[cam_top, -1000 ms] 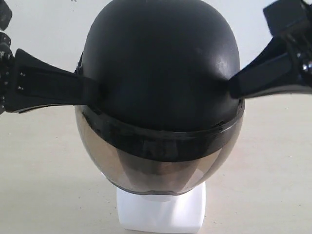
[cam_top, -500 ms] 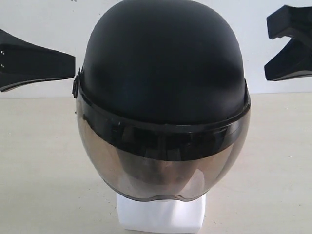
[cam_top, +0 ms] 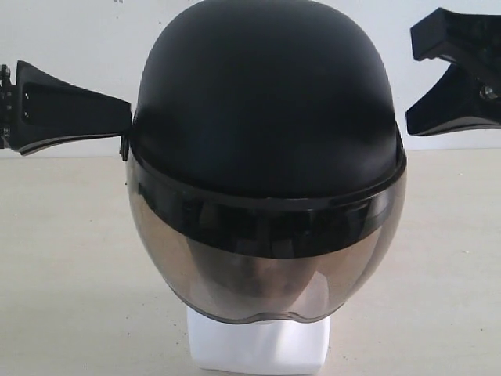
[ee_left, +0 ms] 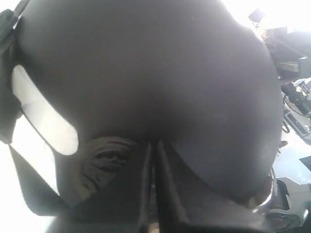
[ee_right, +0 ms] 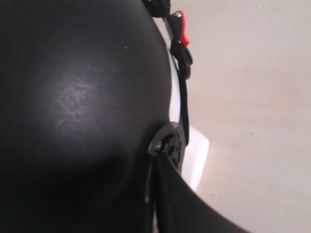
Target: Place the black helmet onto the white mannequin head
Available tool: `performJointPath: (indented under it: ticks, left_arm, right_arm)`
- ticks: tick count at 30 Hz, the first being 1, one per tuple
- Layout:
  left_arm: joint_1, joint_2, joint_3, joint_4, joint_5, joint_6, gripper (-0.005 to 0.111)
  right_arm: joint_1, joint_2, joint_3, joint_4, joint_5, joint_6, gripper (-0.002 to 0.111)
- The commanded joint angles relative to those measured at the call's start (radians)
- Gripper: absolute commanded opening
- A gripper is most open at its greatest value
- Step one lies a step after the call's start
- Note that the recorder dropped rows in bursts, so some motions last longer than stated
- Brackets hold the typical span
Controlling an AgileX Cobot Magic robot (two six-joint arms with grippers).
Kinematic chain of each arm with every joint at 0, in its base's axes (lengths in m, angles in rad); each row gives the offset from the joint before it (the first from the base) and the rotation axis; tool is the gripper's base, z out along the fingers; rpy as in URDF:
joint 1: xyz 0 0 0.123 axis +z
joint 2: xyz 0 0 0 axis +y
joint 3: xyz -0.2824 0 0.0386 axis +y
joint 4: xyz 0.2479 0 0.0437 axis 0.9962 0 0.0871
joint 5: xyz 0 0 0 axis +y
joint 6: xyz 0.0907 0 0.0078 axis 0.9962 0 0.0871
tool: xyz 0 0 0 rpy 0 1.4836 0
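The black helmet (cam_top: 262,102) sits over the white mannequin head, its smoky visor (cam_top: 266,266) down over the face. Only the white neck base (cam_top: 258,345) shows plainly under it. My left gripper (cam_top: 125,117) is shut, and its tip rests at the helmet's left side by the visor hinge. In the left wrist view the left gripper (ee_left: 154,144) points right at the helmet's shell (ee_left: 170,73). My right gripper (cam_top: 413,124) hangs clear of the helmet at the upper right. In the right wrist view the right gripper (ee_right: 151,162) is shut, with the helmet (ee_right: 73,97) close in front.
A beige tabletop (cam_top: 63,274) runs all round the neck base, with a pale wall (cam_top: 70,31) behind. A red chin-strap buckle (ee_right: 182,34) hangs at the helmet's edge, over the bare table (ee_right: 252,97).
A second ago both grippers pressed on the helmet's sides. Both then drew back. The left tip has since come back to the helmet, and the right has turned but stays clear.
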Motion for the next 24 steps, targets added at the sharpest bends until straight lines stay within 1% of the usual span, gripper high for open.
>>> performJointPath:
  ticks: [1, 10, 17, 24]
  left_arm:
    - [0.003, 0.019, -0.004, -0.01, 0.025, -0.004, 0.004]
    - [0.003, 0.035, -0.004, -0.01, 0.076, -0.004, 0.004]
    - [0.003, 0.052, -0.004, -0.01, 0.069, -0.004, 0.004]
    - [0.003, 0.053, -0.004, -0.01, 0.054, -0.004, 0.004]
  right_arm:
    - [-0.004, 0.0, -0.005, 0.06, -0.007, -0.035, 0.0]
    - [-0.004, 0.0, -0.005, 0.068, 0.002, -0.041, 0.0]
    - [-0.004, -0.006, -0.005, 0.121, 0.01, -0.072, 0.0]
    - [-0.004, -0.006, -0.005, 0.12, 0.014, -0.076, 0.0]
